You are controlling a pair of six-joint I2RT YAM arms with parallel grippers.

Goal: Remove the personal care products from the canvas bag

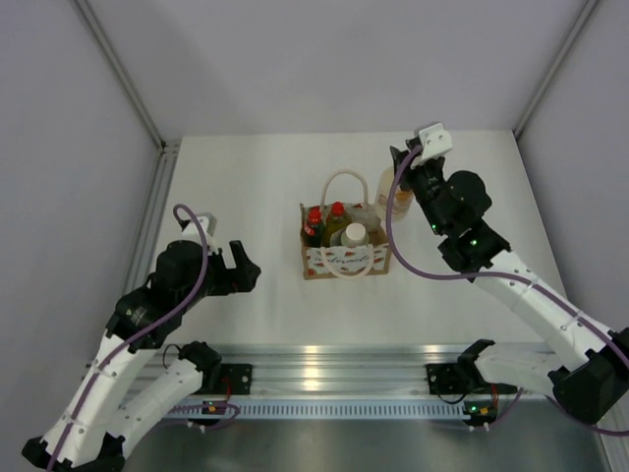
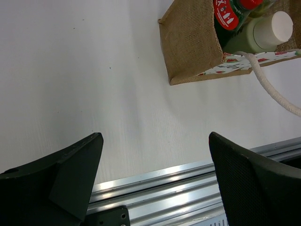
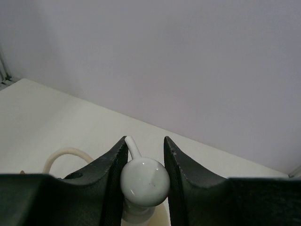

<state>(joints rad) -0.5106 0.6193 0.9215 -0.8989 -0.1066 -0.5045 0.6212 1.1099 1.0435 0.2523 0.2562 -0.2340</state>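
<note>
Right gripper (image 3: 145,142) clamped on the pump head of the cream pump bottle (image 3: 145,182), at the far right corner of the canvas bag (image 1: 344,260); three bottles stand inside. Left gripper (image 2: 155,139) wide apart, left of the bag.

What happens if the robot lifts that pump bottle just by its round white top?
The pump top looks smooth and rounded between the fingers of the right gripper, so it could slip or twist. The pump bottle is all below that grip, so it may swing. It looks large, possibly heavy.
</note>
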